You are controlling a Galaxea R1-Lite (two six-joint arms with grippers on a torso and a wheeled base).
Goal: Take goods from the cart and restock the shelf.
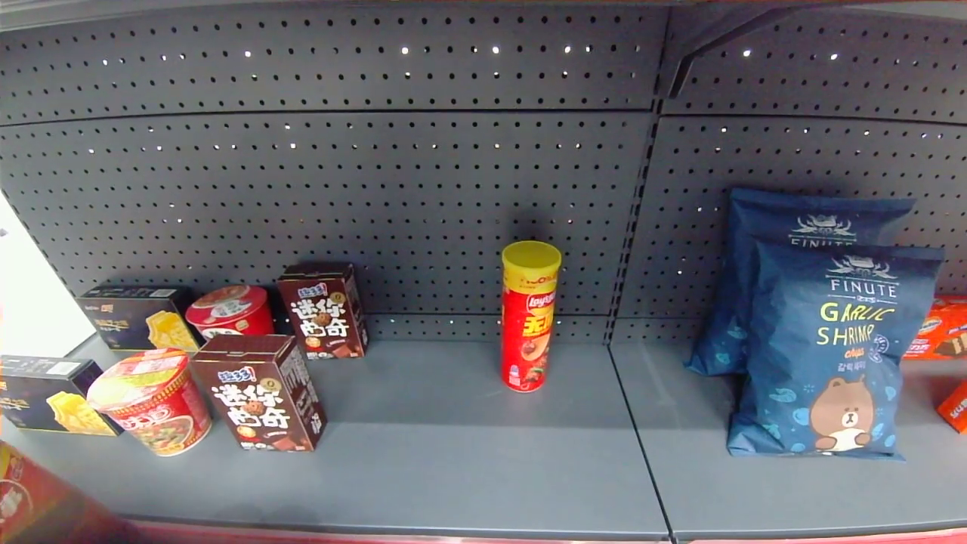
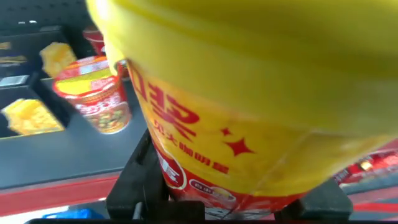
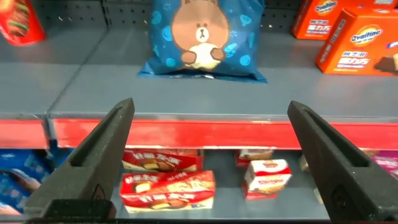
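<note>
Two blue snack bags [image 1: 823,355] stand at the shelf's [image 1: 468,468] right end. A red chips can [image 1: 529,325] is upright mid-shelf by the back panel, and noodle cups [image 1: 155,400] sit at the left end. Left wrist: the left gripper [image 2: 224,202] is clamped on a yellow-and-red tub [image 2: 249,112] at the shelf's front edge. Right wrist: the right gripper [image 3: 211,165] gapes wide, empty, before the shelf's red front lip.

On the shelf [image 1: 453,453] a chip can [image 1: 529,325] stands upright mid-board, close to the back panel. To my left are two rows, each a noodle cup [image 1: 151,400] between a flat box [image 1: 45,393] and a cookie box [image 1: 261,393]. To my right two chip bags [image 1: 827,355] lean one behind the other, and a second can [image 2: 249,112] in my grip hangs off the left front corner.
</note>
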